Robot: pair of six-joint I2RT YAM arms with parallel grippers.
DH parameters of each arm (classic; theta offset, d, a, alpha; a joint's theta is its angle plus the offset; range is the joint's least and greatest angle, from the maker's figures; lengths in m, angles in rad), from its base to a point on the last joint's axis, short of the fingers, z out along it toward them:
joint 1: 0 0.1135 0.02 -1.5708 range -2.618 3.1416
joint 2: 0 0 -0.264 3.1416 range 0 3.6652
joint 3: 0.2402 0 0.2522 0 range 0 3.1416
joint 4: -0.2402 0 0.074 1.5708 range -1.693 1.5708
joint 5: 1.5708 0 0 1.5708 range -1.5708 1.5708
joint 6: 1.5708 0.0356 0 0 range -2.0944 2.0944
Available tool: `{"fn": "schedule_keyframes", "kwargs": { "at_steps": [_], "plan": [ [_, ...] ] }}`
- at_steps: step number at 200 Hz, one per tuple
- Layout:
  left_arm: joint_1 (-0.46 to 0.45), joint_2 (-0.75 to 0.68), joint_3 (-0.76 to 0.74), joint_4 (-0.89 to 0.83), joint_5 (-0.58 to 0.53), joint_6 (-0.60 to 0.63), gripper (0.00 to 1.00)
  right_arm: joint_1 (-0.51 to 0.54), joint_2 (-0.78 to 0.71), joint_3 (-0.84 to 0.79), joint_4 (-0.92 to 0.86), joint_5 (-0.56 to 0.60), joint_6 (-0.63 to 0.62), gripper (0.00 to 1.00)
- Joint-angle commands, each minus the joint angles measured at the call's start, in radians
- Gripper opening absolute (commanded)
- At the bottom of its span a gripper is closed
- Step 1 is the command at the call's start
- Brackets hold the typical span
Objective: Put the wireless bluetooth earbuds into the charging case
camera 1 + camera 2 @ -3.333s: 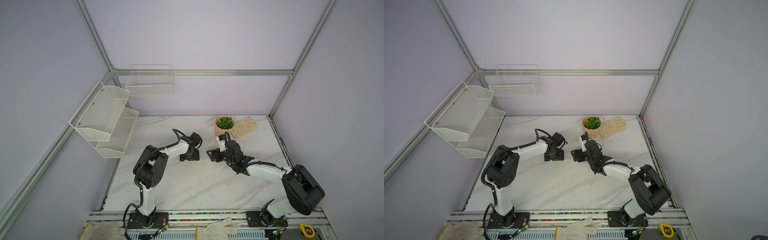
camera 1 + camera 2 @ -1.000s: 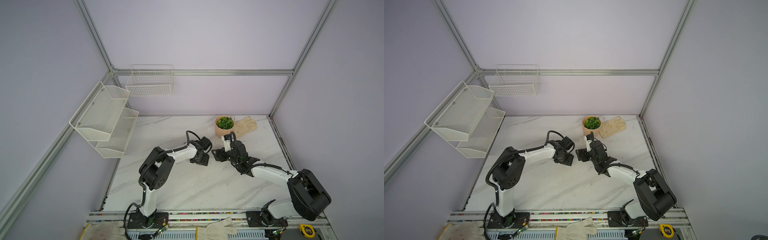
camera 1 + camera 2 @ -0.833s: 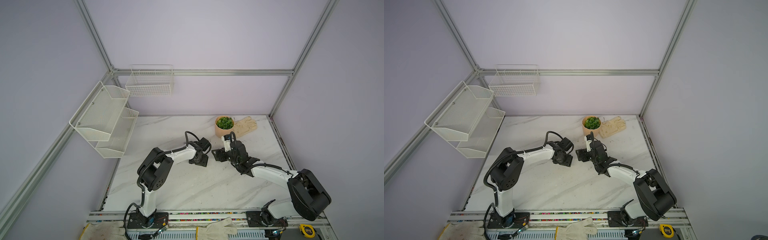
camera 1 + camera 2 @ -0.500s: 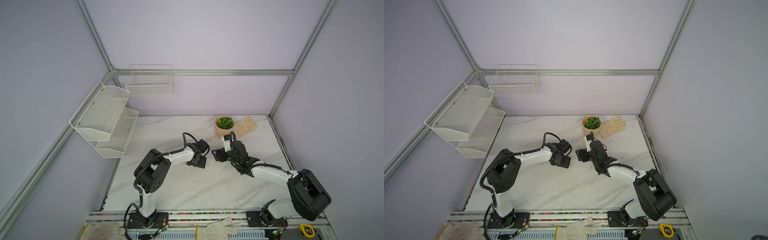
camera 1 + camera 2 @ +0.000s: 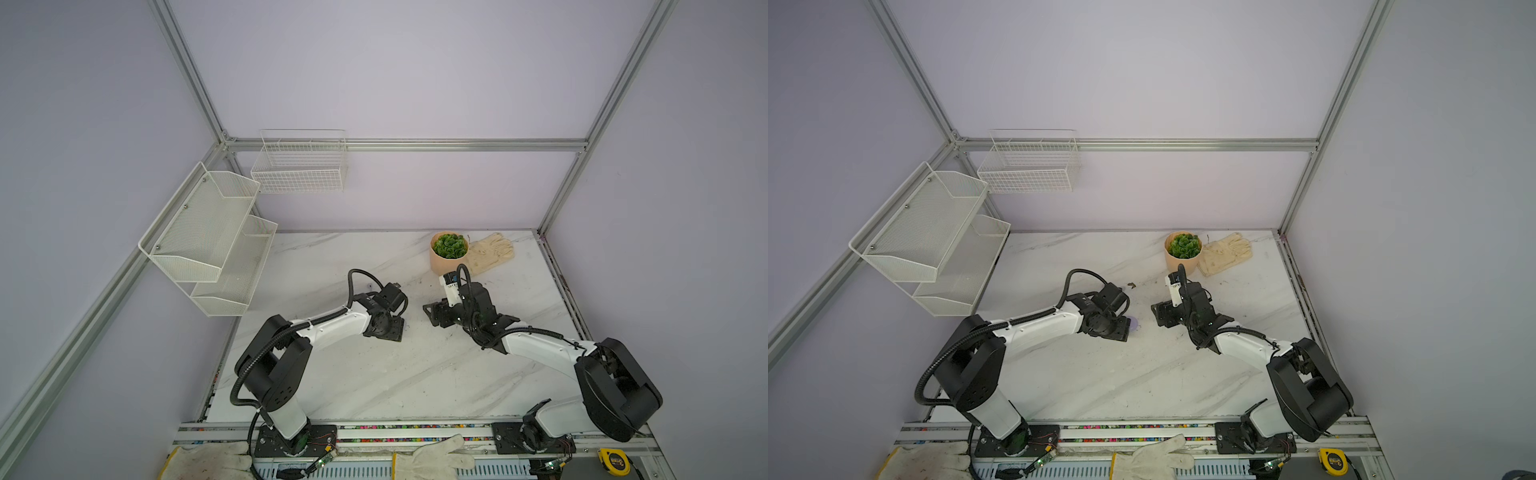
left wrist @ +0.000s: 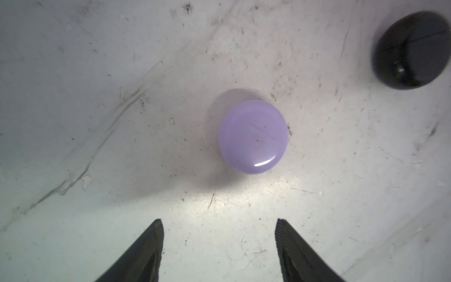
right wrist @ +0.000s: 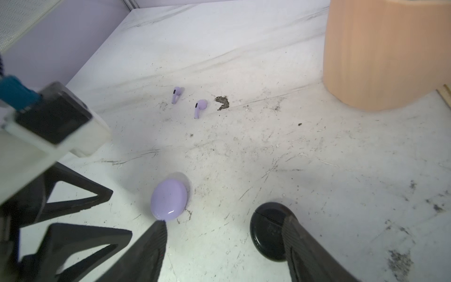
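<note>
Within the last second the left arm has drawn back from the middle of the tabletop (image 5: 374, 386) toward its own side. Its left claw (image 6: 218, 244) now hangs spread and empty, and the lilac charging case (image 6: 252, 136) lies just ahead of its fingertips, clear of them and with the lid shut. The right claw (image 7: 224, 244) has hardly shifted. Its jaws are also spread and pinch nothing, one finger near the lilac case's edge and the other crossing in front of the black charging case (image 7: 268, 232); whether that finger touches the black case cannot be told. That case looks closed too. The two lilac earbuds (image 7: 176, 94) lie loose on the tabletop, well beyond the cases, side by side, with a bit of brown debris (image 7: 222, 102) next to them and the tan pot (image 7: 388, 53) off to one side. Judging from this, nothing is inserted yet. The retreat leaves the lilac case free to be gripped, and its lid likely has to be opened before any earbud can go in.
</note>
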Motion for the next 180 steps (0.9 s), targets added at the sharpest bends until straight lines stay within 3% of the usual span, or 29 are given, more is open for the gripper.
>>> {"fn": "schedule_keyframes", "kwargs": {
  "at_steps": [1, 28, 61, 120, 180],
  "plan": [
    [0.050, -0.045, -0.046, 0.043, 0.006, -0.034, 0.78, -0.003, 0.004, 0.025, -0.021, -0.050, -0.029, 0.77],
    [0.154, -0.086, -0.124, 0.162, 0.171, -0.064, 0.80, 0.003, 0.057, 0.063, -0.050, -0.081, -0.027, 0.75],
    [0.233, -0.130, -0.187, 0.249, 0.287, -0.089, 0.85, 0.056, 0.093, 0.091, -0.069, -0.062, -0.059, 0.74],
    [0.349, -0.161, -0.293, 0.341, 0.436, -0.120, 0.87, 0.208, 0.201, 0.144, -0.078, 0.098, -0.147, 0.71],
    [0.403, -0.159, -0.325, 0.380, 0.511, -0.123, 0.90, 0.309, 0.326, 0.182, -0.021, 0.191, -0.183, 0.77]
  ]
}}
